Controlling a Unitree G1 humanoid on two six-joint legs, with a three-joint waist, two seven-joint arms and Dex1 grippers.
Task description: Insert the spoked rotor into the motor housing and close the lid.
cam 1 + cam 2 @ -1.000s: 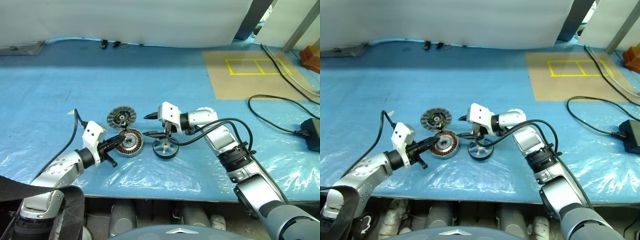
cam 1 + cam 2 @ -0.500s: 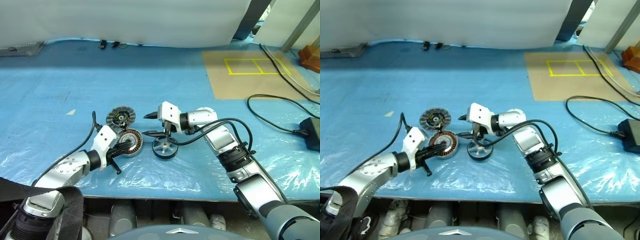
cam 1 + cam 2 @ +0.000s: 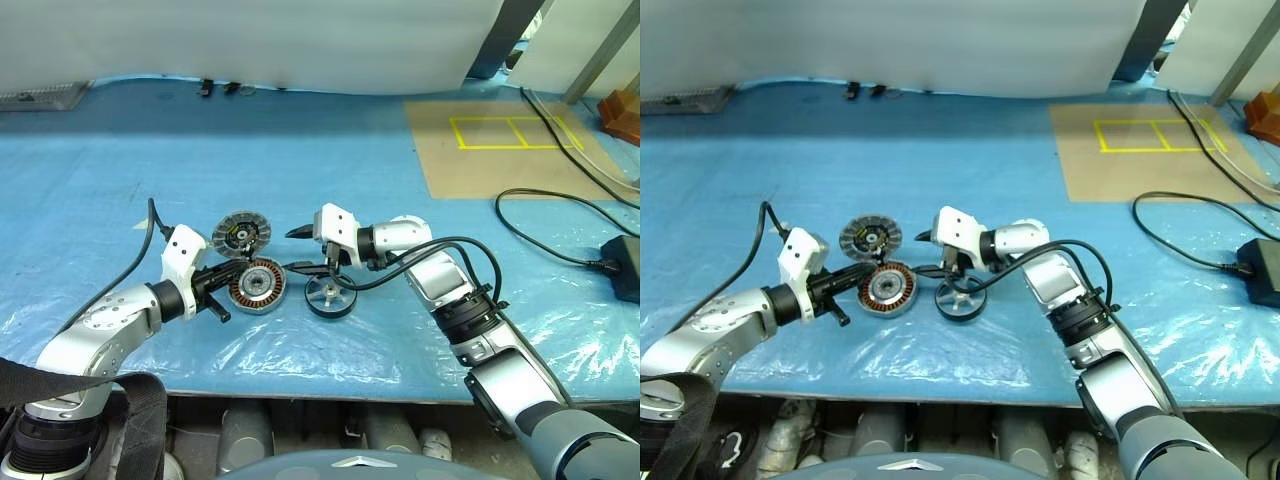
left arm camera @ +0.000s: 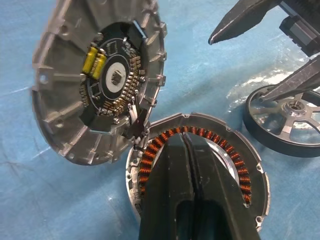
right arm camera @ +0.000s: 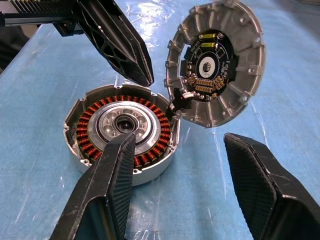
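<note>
The motor housing [image 3: 258, 285], a silver disc with copper windings, lies flat on the blue sheet [image 3: 120, 180]. The lid [image 3: 243, 233], ribbed with a dark centre, lies open just behind it, joined at the rim. Beside the housing to the right rests the spoked rotor [image 3: 330, 296], black-rimmed. My left gripper [image 3: 232, 279] is shut and empty, its tips over the housing's back-left rim. My right gripper [image 3: 291, 250] is open and points left, its lower finger just above the rotor [image 4: 285, 130], with housing [image 5: 122, 130] and lid [image 5: 220, 65] ahead of it.
A black cable [image 3: 545, 235] and a power adapter [image 3: 625, 268] lie at the right. A brown board with yellow tape [image 3: 505, 140] sits at the back right. The table's front edge [image 3: 320, 388] runs close below the parts.
My left arm swung in toward the housing, then drew back to the left and slightly up. The right arm and the three parts stayed put.
</note>
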